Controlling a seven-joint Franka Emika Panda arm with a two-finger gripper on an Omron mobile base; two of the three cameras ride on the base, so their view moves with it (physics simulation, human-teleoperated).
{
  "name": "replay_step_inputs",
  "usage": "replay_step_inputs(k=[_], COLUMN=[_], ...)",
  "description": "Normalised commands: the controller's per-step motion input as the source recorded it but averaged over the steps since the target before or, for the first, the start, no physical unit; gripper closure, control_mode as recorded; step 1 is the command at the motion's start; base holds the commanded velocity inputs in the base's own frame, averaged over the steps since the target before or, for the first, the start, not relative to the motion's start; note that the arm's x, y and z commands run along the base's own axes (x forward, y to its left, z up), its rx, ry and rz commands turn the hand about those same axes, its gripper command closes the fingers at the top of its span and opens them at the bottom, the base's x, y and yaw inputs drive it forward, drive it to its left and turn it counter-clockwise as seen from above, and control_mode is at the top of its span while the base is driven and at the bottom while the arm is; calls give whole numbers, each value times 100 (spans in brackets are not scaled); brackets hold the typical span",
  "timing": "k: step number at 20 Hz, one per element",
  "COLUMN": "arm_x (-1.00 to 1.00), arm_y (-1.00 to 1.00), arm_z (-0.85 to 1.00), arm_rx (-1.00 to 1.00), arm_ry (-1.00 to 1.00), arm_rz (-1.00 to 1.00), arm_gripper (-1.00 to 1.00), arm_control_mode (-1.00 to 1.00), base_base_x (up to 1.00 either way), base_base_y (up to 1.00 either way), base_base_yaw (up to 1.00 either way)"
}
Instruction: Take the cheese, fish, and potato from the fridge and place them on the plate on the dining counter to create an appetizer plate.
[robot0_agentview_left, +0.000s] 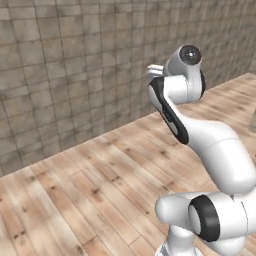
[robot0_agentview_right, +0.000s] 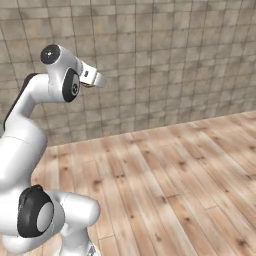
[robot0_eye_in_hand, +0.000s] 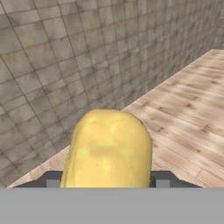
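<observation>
One item, the potato (robot0_eye_in_hand: 107, 148), sits clamped between my hand's (robot0_eye_in_hand: 107, 180) fingers, carried high facing the tiled wall (robot0_eye_in_hand: 65, 57) so it stays clear while travelling.

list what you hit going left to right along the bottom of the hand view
left fingertip → potato clamped in the gripper → right fingertip, with tiled wall and wood floor behind

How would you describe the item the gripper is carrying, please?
Start from the grey tiled wall above the wooden floor. In the hand view the gripper holds the potato, a rounded pale yellow lump between dark fingertips.
</observation>
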Motion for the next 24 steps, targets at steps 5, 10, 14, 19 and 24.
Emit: replay_step_inputs(k=[5, 10, 14, 19, 24], arm_x=[0, 0, 0, 0, 0], arm_y=[0, 0, 0, 0, 0], arm_z=[0, 0, 0, 0, 0], arm_rx=[0, 0, 0, 0, 0], arm_ry=[0, 0, 0, 0, 0], arm_rz=[0, 0, 0, 0, 0], arm_gripper=[100, 100, 100, 100, 100], arm_control_mode=[100, 100, 100, 100, 100], base_base_x=[100, 100, 100, 100, 100], base_base_y=[-23, -45, -65, -47, -25], base_base_yaw=[-17, -16, -27, -38, -37])
